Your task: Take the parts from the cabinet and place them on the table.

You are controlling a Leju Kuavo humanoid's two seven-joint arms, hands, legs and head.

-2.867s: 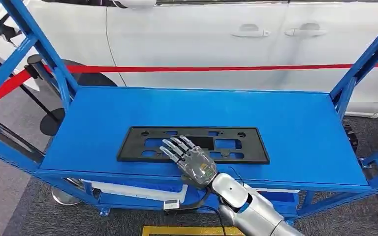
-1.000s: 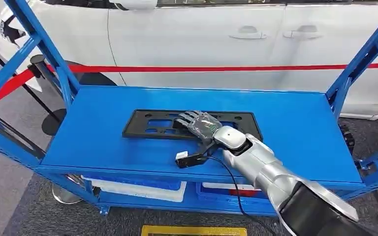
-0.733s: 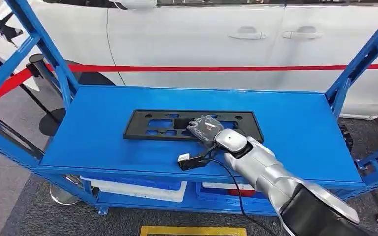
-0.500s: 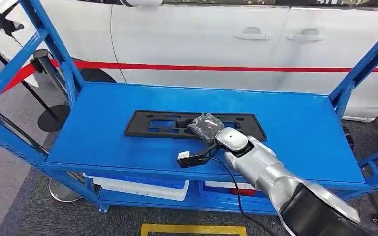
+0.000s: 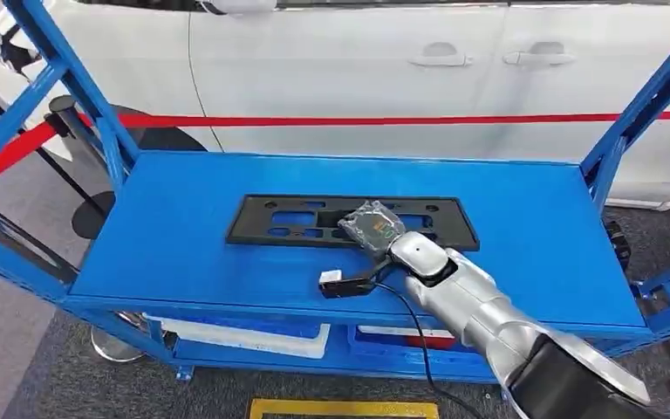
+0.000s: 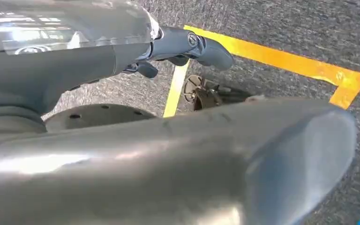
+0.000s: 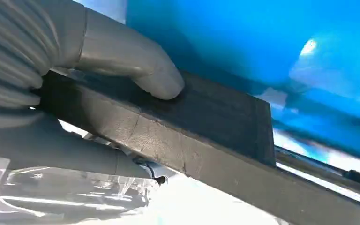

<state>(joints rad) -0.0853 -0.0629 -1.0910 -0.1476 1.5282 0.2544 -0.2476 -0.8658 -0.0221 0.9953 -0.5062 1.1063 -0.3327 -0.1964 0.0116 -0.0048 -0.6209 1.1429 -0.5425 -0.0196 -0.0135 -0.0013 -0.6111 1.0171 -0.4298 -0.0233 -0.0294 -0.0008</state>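
Note:
A long black plastic part point(image 5: 288, 218) with rectangular cut-outs is held with its near edge raised off the blue cabinet top point(image 5: 166, 253), near its middle. My right hand point(image 5: 373, 225) grips the part's near long edge, right of centre. In the right wrist view the thumb point(image 7: 136, 65) presses on one face of the black part point(image 7: 215, 117) while the fingers curl under the other. My left hand point(image 6: 187, 44) hangs by my side above the floor and holds nothing, its fingers apart.
Blue uprights point(image 5: 70, 87) frame the cabinet at both ends. A white car point(image 5: 358, 61) and a red barrier tape point(image 5: 401, 120) stand just behind it. White and blue bins point(image 5: 253, 336) sit on the lower shelf. Yellow floor tape point(image 6: 281, 61) marks the carpet.
My right hand went from lying flat over the part's near edge to closing around it, with the arm reaching further over the cabinet top. The view has wobbled slightly.

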